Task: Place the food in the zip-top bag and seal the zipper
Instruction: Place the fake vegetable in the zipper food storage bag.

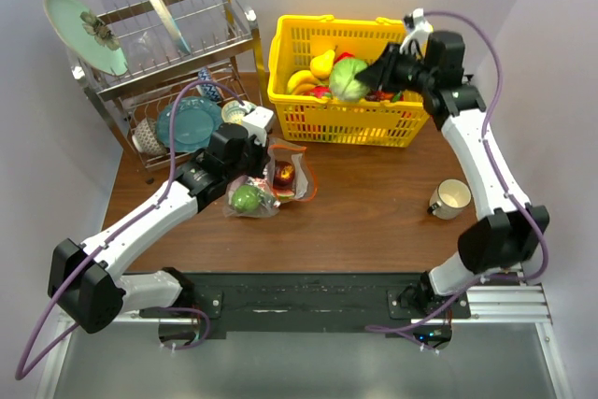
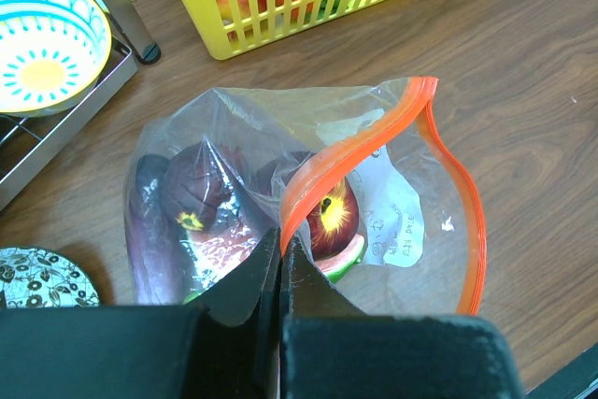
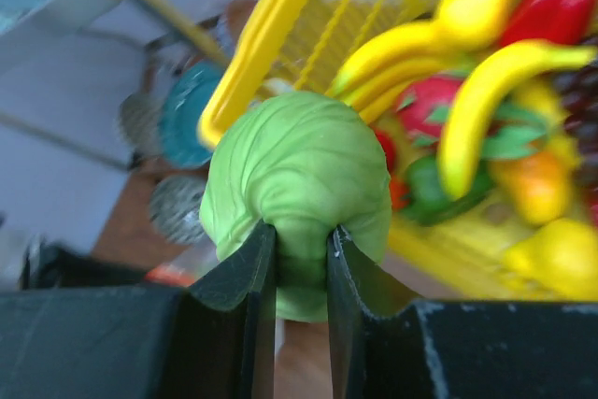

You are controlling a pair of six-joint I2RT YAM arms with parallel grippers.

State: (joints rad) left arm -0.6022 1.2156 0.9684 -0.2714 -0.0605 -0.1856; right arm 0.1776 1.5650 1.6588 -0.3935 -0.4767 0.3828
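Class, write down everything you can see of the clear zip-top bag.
The zip-top bag is crinkly clear plastic with a red-orange zipper strip along its mouth, which gapes open. It lies on the wooden table near the yellow basket. The left tool pinches its mouth edge. Dark purple and red toy food sits inside.

The dish rack (image 1: 168, 77) stands at the table's (image 1: 374, 221) back left, the basket (image 1: 355, 123) right of it at the back, the mug (image 1: 450, 199) nearer on the right. The zip-top bag (image 2: 439, 231) lies before the basket's left end with food (image 2: 327, 217) inside it, and a cabbage (image 3: 299, 165) hangs over the basket in the right gripper (image 3: 301, 235).
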